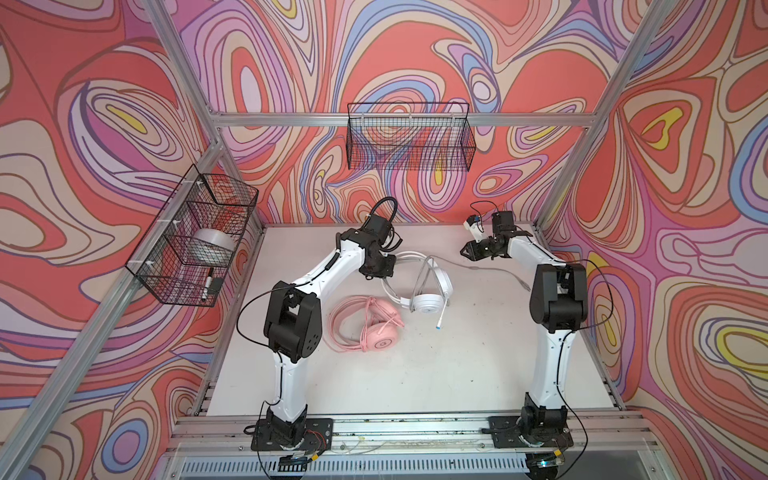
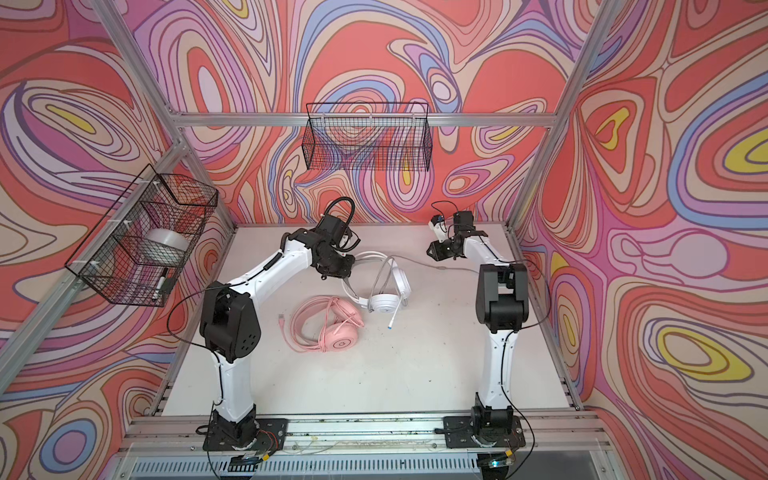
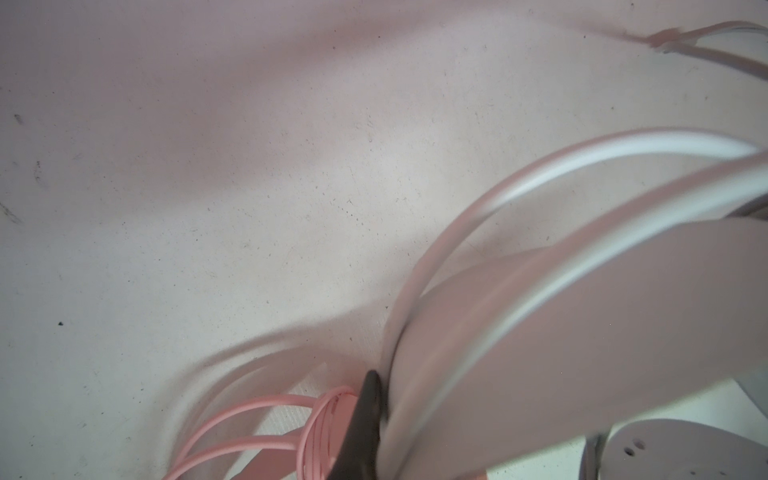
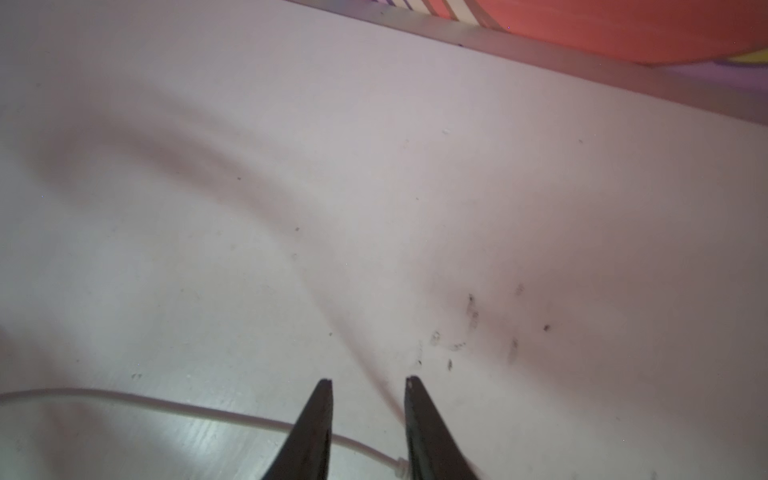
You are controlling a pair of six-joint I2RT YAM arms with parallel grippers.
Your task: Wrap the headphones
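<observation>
Right gripper [image 4: 369, 380] partly open, nothing between the jaws, hovering low over the bench [image 1: 457, 365] near its back right corner. Under the fingers, flat on the bench: the grey-white cable [image 4: 166, 405], loose, not gripped.

Left gripper [image 1: 377, 270] closed, seemingly pinched on a thin white band of the white headphones [image 1: 428, 305]. Headband or cable loop, impossible to tell in the blurred left wrist view.

Near the middle of the bench, toward the back edge: the white headphones, one ear cup lying flat, headband raised, boom mic pointing toward the front edge. In both top views, the grey-white cable trailing slack from them toward the right edge.

Probable step in hand: taking up the loose cable for a turn around the headset. For a clean job:
- Lower the open jaws straight onto the cable.
- Grip close to the headset rather than far out.
- Keep the holding side steady.
- Lay each loop snug.
- Steer clear of the mic.

Just beside, toward the front left: the pink headphones [image 1: 380, 338], pink cable in neat coils around them, apparently finished. Close enough for a swinging loop to catch.

Well apart, on the walls: a wire basket [image 1: 161, 216] with a tape roll [image 1: 212, 245] and a marker [image 1: 208, 284], and a second basket [image 1: 409, 149] at the back. Neither in the way.
</observation>
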